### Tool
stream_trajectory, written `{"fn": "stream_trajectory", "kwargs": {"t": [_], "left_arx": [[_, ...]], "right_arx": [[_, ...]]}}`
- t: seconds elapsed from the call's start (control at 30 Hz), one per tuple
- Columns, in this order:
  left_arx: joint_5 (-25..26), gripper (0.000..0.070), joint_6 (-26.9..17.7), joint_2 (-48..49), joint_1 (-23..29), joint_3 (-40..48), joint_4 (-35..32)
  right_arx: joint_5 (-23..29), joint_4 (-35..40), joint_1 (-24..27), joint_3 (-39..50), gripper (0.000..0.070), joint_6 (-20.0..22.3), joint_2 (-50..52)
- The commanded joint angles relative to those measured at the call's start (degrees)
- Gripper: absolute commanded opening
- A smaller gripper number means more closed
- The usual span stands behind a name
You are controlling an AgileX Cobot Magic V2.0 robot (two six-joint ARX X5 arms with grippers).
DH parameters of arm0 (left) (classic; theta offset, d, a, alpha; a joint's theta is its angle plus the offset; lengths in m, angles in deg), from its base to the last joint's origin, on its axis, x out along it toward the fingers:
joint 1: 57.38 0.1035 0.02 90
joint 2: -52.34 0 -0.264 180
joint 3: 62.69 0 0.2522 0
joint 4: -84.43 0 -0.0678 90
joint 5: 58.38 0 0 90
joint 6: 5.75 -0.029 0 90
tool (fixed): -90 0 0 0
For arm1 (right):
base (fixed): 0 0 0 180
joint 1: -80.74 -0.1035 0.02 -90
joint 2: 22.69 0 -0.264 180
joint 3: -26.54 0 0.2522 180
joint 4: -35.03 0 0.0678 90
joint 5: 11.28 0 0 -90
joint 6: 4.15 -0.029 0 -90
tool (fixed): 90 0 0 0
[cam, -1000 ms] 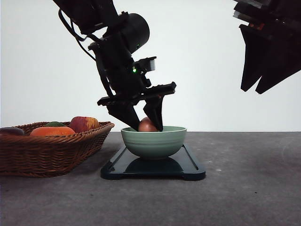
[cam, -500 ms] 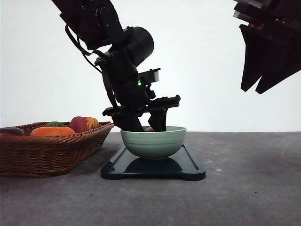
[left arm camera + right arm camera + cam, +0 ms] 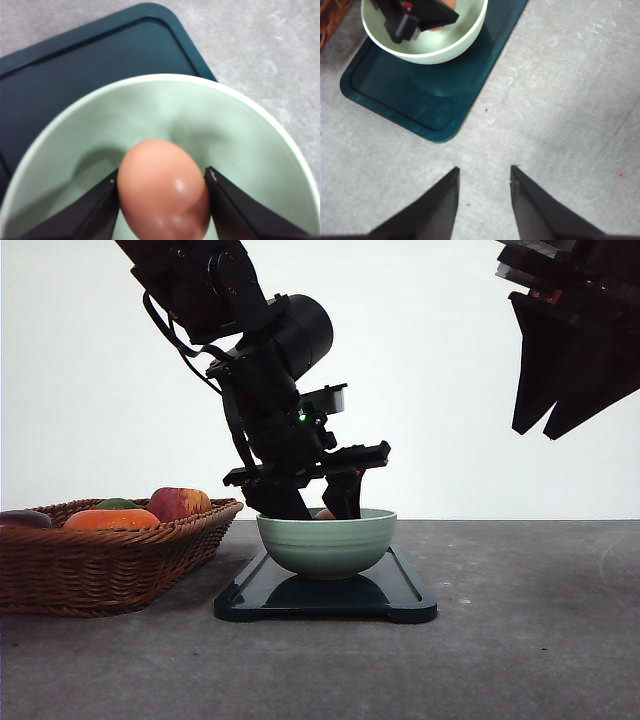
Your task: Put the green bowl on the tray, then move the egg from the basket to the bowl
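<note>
A pale sage-green glazed round bowl (image 3: 327,541) sat on a flat dark navy rectangular tray with rounded corners (image 3: 325,600) at the lower centre of the front view, on a grey speckled table (image 3: 520,640). The black left gripper (image 3: 316,503) reached down from the upper left of that view, its fingertips dipping behind the bowl's rim. In the left wrist view its two black fingers (image 3: 95,212) were closed against either side of a smooth tan-brown egg (image 3: 163,190), which lay low inside the bowl (image 3: 200,120); whether the egg touched the bowl's floor could not be told. A corner of the tray (image 3: 90,55) showed beyond the bowl. At the left edge of the front view stood a wide shallow brown woven wicker basket (image 3: 100,565), just beside the tray, holding a red apple (image 3: 178,503) and an orange fruit (image 3: 110,519). The right gripper (image 3: 545,430) hung at the upper right of the front view, well apart from the bowl. In the right wrist view its dark fingers (image 3: 432,210) stood parted with bare table between them, holding nothing, the tray (image 3: 420,95) and bowl (image 3: 427,45) towards the upper left.
</note>
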Motion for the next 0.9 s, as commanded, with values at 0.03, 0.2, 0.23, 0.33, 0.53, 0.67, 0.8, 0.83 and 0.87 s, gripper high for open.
{"fn": "stream_trajectory", "kwargs": {"t": [0.03, 0.2, 0.23, 0.33, 0.53, 0.67, 0.8, 0.83, 0.87], "left_arx": [[-0.3, 0.0322, -0.5, -1.1, -0.7, -1.3, -0.3], [-0.3, 0.0322, -0.6, -1.1, -0.8, -1.3, 0.6], [-0.3, 0.0322, -0.6, -1.1, -0.8, -1.3, 0.6], [-0.3, 0.0322, -0.5, -1.1, -0.8, -1.3, 0.6], [-0.2, 0.0322, -0.5, -1.1, -0.9, -1.3, 0.7], [-0.2, 0.0323, -0.5, -1.1, -1.2, -1.3, 0.7], [-0.2, 0.0323, -0.5, -1.1, -1.7, -1.3, 0.7], [-0.2, 0.0323, -0.5, -1.1, -1.8, -1.3, 0.7], [-0.2, 0.0323, -0.5, -1.1, -1.9, -1.3, 0.7]], "right_arx": [[-0.1, 0.3, -0.3, -0.5, 0.0198, -0.2, -0.3], [-0.1, 0.3, -0.3, -0.5, 0.0198, -0.1, -0.3], [-0.1, 0.3, -0.3, -0.5, 0.0198, -0.1, -0.3], [-0.1, 0.4, -0.3, -0.5, 0.0198, -0.1, -0.3], [-0.1, 0.4, -0.3, -0.5, 0.0199, -0.1, -0.3], [-0.1, 0.4, -0.3, -0.5, 0.0198, 0.1, -0.3], [-0.1, 0.4, -0.3, -0.5, 0.0199, 0.1, -0.3], [-0.1, 0.4, -0.3, -0.5, 0.0199, 0.1, -0.3], [-0.1, 0.3, -0.3, -0.5, 0.0198, 0.1, -0.3]]}}
